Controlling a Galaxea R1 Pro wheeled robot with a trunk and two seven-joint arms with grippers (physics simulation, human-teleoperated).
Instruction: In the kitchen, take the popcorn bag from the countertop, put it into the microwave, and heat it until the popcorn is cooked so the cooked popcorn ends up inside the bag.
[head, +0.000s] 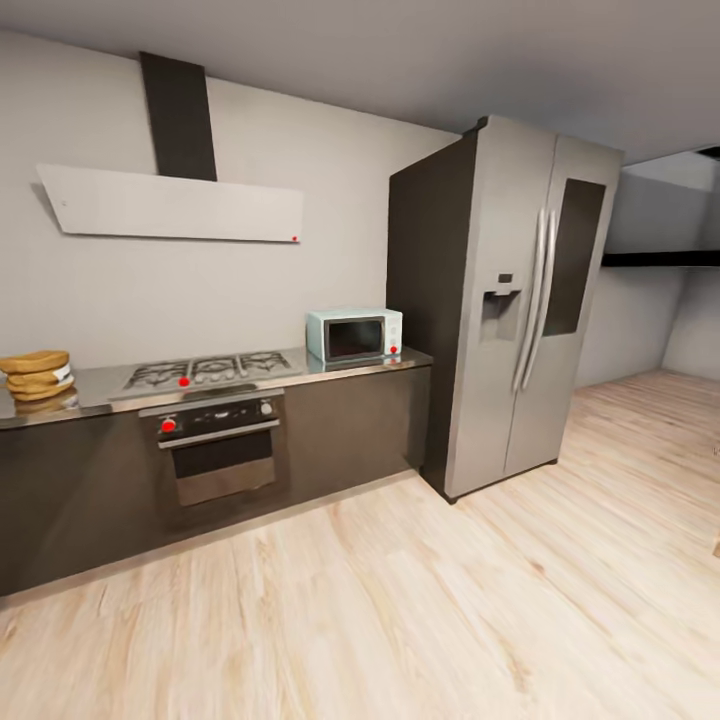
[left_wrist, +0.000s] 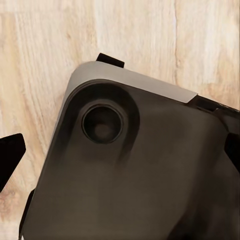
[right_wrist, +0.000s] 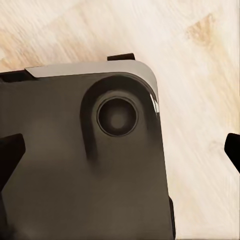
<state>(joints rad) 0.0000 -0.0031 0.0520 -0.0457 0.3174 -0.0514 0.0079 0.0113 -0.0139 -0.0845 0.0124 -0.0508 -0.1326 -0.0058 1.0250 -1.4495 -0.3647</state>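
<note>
In the head view the kitchen lies ahead of me. The tan-brown popcorn bag (head: 38, 375), with its rolled rim and white label, stands at the far left of the steel-grey countertop (head: 100, 386). The mint-blue microwave (head: 354, 335) sits at the countertop's right end, its dark door closed. Both are across the floor from me. My left gripper (left_wrist: 120, 152) and right gripper (right_wrist: 121, 152) hang open over my own dark base, fingertips (left_wrist: 10, 155) (right_wrist: 10, 156) wide apart and empty.
A gas hob (head: 205, 370) and a dark oven (head: 220, 447) sit between bag and microwave, under a pale hood (head: 170, 205). A tall steel fridge (head: 520, 300) stands right of the microwave. Light wood floor (head: 450, 600) stretches open before the cabinets.
</note>
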